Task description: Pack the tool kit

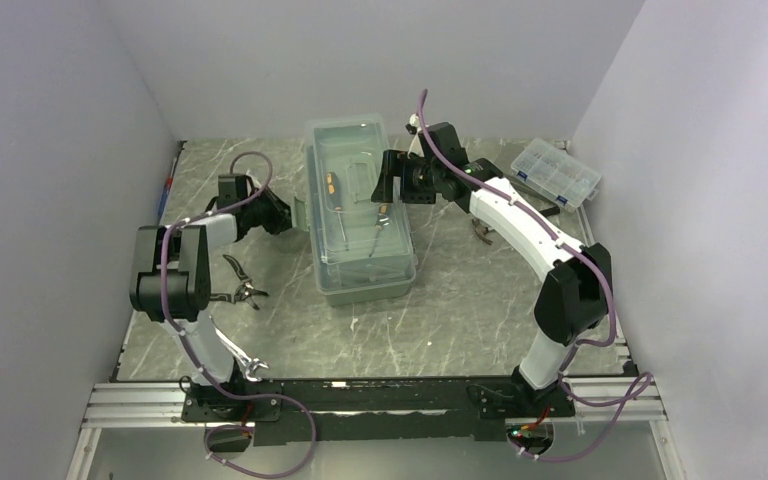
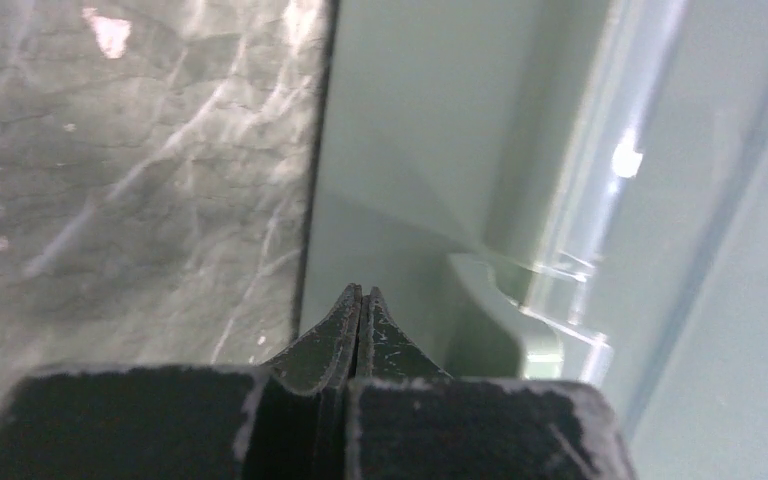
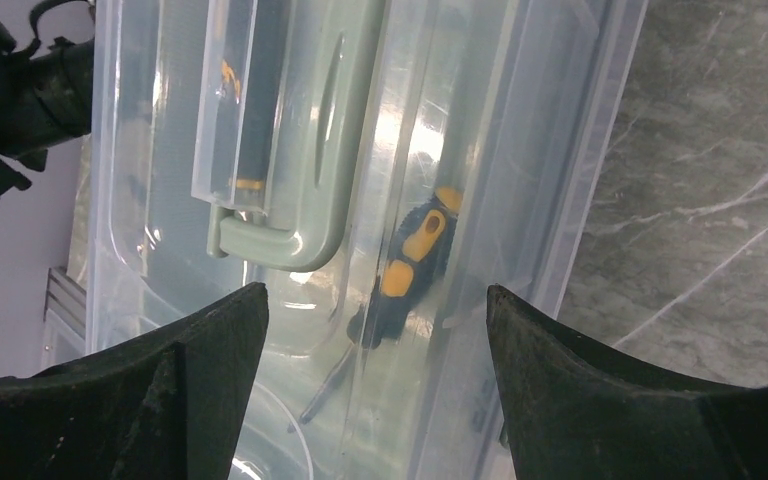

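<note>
The sage-green toolbox (image 1: 360, 215) stands mid-table with its translucent lid down. My right gripper (image 1: 388, 186) hovers open and empty over the lid's right side. In the right wrist view its fingers (image 3: 210, 370) straddle the lid (image 3: 520, 150). Through the lid I see a black-and-orange screwdriver (image 3: 412, 262), beside the green carry handle (image 3: 305, 190). My left gripper (image 1: 285, 213) is shut and empty at the box's left wall. In the left wrist view its tips (image 2: 360, 293) are close to the green wall (image 2: 410, 150), near a lid clip (image 2: 555, 300). Pliers (image 1: 241, 284) lie on the table left of the box.
The small clear organizer box (image 1: 557, 172) sits at the back right. Another dark tool (image 1: 481, 233) lies right of the toolbox under my right arm. A wrench (image 1: 251, 366) lies by the left arm's base. A red-and-blue tool (image 1: 167, 190) lies along the left wall.
</note>
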